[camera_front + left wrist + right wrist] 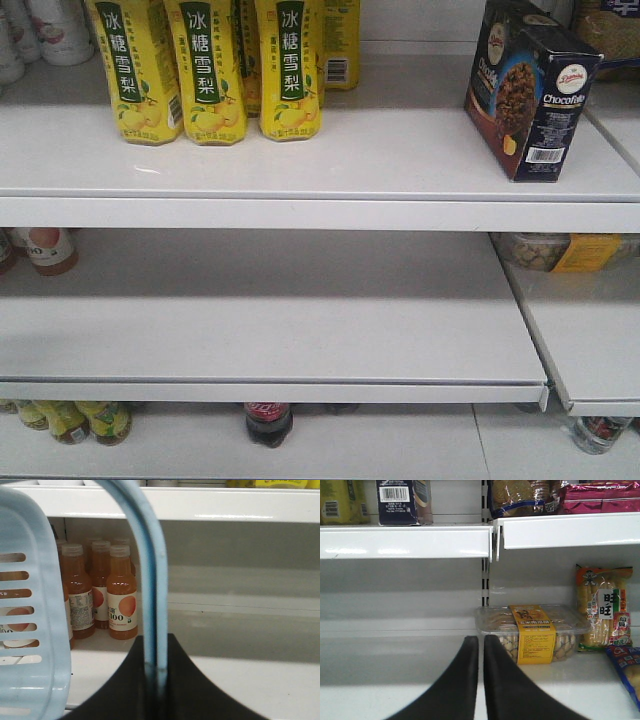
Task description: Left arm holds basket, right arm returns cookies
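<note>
Cookies, the dark navy cardboard box (530,90), stand upright on the top white shelf (300,165) right of yellow drink bottles (210,70). Left gripper (155,680) clamps the light blue plastic basket's (30,630) looped handle (150,580) — body cropped. Right gripper (480,680) holds nothing, fingers nearly together.

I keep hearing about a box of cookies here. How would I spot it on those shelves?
Look at the top white shelf in the front view and follow it to its right end, past the row of yellow drink bottles. There stands the cookies box, upright and turned at an angle. It is the only dark navy carton there, showing a chocolate-chip cookie, white lettering and a white barcode.
</note>
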Controlling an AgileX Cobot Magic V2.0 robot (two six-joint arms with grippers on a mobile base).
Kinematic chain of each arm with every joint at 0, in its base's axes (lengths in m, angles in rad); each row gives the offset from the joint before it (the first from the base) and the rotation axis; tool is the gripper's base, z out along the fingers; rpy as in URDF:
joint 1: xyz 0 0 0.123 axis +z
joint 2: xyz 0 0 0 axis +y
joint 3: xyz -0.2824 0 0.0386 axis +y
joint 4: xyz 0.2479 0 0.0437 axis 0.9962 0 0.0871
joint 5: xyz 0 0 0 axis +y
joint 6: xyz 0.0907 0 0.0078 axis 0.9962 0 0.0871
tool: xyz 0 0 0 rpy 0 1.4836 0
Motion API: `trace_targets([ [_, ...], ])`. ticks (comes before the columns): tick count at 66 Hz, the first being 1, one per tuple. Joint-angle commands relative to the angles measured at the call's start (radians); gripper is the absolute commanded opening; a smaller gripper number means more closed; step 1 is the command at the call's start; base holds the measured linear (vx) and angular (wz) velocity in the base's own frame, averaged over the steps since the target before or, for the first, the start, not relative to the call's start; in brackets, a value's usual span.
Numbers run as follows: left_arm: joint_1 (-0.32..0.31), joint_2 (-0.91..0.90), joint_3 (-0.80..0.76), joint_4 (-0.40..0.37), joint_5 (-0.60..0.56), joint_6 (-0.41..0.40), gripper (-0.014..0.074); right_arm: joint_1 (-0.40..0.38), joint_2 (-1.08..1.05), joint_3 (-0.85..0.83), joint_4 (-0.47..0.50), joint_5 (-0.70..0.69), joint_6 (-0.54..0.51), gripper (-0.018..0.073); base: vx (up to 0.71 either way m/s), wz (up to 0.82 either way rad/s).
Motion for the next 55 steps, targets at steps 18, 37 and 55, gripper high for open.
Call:
trace_targets([
  [18, 0.001, -0.017, -0.030, 0.011, -0.107, 0.008, -0.0003, -0.005, -0.014, 0.019, -0.008, -0.078, 0.000, -0.0006, 0.00, 0.00],
  [37, 0.001, -0.017, -0.030, 0.011, -0.107, 0.008, -0.0003, -0.005, -0.014, 0.019, -0.008, -0.078, 0.000, -0.0006, 0.00, 0.00],
  [55, 0.001, -0.017, -0.030, 0.011, -0.107, 0.008, -0.0003, -0.005, -0.014, 0.019, -0.008, -0.078, 0.000, -0.0006, 0.00, 0.00],
])
